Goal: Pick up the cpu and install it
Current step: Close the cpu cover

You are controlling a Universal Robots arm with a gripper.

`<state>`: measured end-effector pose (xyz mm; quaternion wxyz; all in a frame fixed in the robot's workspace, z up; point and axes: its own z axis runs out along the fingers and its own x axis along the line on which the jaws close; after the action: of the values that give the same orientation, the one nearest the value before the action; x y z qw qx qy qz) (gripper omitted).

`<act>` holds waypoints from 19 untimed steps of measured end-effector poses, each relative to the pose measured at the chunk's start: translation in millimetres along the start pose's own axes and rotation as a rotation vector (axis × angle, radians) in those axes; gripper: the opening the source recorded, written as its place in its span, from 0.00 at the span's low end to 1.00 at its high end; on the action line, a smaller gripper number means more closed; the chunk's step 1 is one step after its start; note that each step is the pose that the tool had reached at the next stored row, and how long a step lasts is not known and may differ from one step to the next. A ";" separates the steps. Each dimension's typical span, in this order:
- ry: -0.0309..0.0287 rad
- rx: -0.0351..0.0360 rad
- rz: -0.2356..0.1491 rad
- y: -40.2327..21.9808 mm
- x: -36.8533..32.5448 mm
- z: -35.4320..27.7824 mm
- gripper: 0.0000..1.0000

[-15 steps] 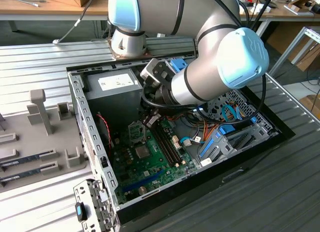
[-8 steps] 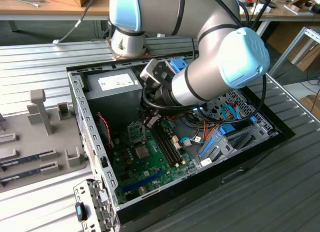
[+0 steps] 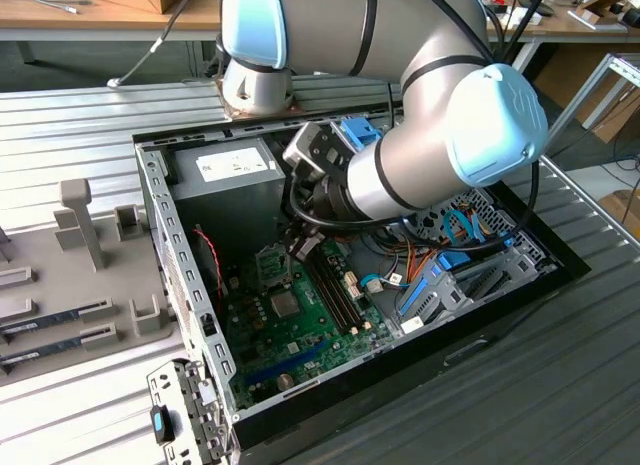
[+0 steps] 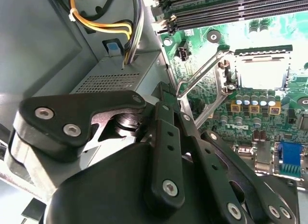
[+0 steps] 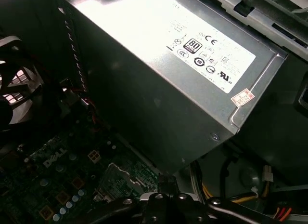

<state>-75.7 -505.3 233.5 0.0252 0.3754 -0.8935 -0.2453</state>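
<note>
Exterior view: end effector [image 3: 303, 253] low beside cpu [image 3: 285, 305]

There, the cpu lies on the green board [image 3: 305, 333]. Second wrist view: cpu [image 4: 262, 72] sits in the board's socket [image 4: 262, 49], lever [image 4: 199, 74] raised, presumably leaving it unclamped. End effector apart or together: together.

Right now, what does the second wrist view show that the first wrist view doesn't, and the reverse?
Second wrist view: the square socket with a metal lever beside it, and the long memory slots. First wrist view: the white label on the grey power-supply box, and a fan. Both: the green circuit board, yellow cables and the gripper.
</note>
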 end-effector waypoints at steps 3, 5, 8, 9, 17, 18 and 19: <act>-0.0086 -0.0100 -0.004 -0.6 0.7 -1.6 0.11; -0.0146 -0.0163 -0.006 -0.3 0.9 -3.3 0.11; -0.0184 -0.0211 -0.007 -0.7 0.8 -3.7 0.11; -0.0189 -0.0218 -0.007 -0.8 0.8 -3.8 0.11; -0.0286 -0.0327 -0.011 -1.4 1.0 -4.9 0.11; -0.0294 -0.0335 -0.011 -1.7 1.4 -5.1 0.11; -0.0293 -0.0335 -0.011 -2.0 1.7 -5.4 0.11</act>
<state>-74.4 -509.9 237.1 0.0171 0.3761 -0.8875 -0.2658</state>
